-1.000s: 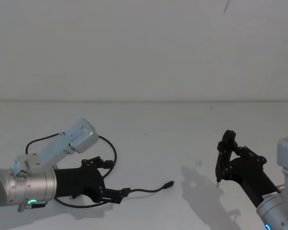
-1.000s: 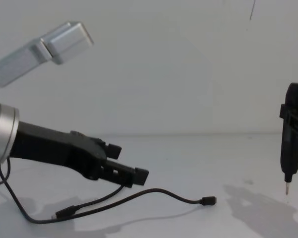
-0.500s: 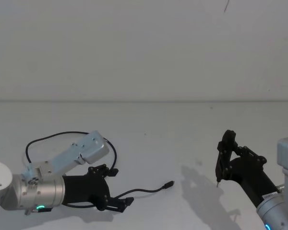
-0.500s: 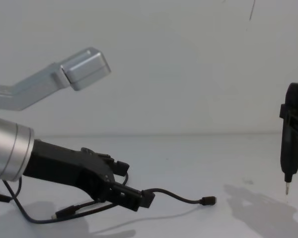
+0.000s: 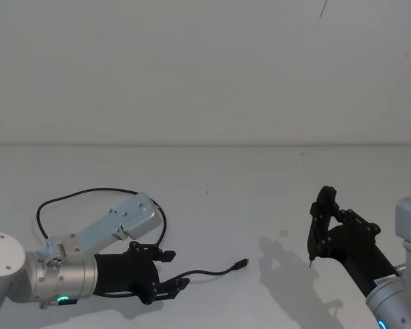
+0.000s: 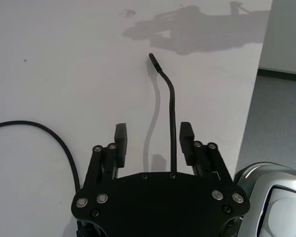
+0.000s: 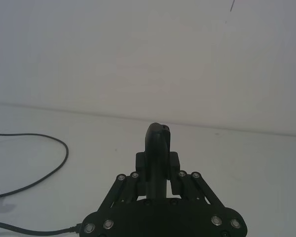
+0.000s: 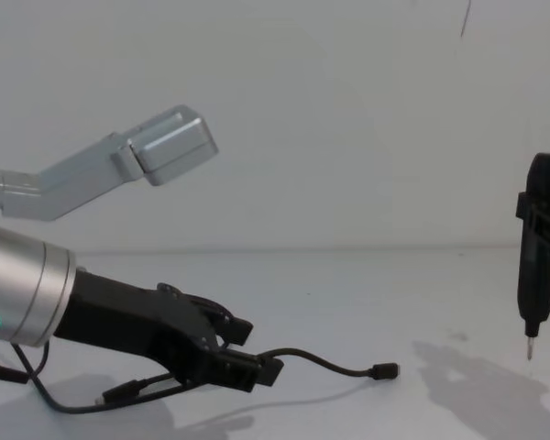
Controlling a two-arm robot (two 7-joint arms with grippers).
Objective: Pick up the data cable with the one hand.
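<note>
**A:** Where is the left gripper (image 5: 172, 269)?

**B:** Low over the table (image 5: 260, 178), with its 2 fingers spread apart and nothing gripped yet. The data cable (image 6: 171, 103) runs straight out between them, closer to 1 finger than the other, and arches a little off the surface there.

**A:** And farther out?

**B:** The cable's small plug (image 8: 382, 371) lies on the table a little beyond the fingertips. Well apart on the right, the right gripper (image 7: 158, 170) is clamped on a pen-like tool (image 8: 534, 247), whose tip hangs above the table. Farther back, the rest of the cable curls in a loop (image 5: 89, 192) behind the left arm.

**A:** What could spoil the pick?

**B:** The cord is very thin and sits off-centre, so I'd judge it may roll aside or slip out as the fingers close. It could also catch only at an edge and drop on the lift. The loop passes close by the arm, so raising it could snag or drag the slack
</note>
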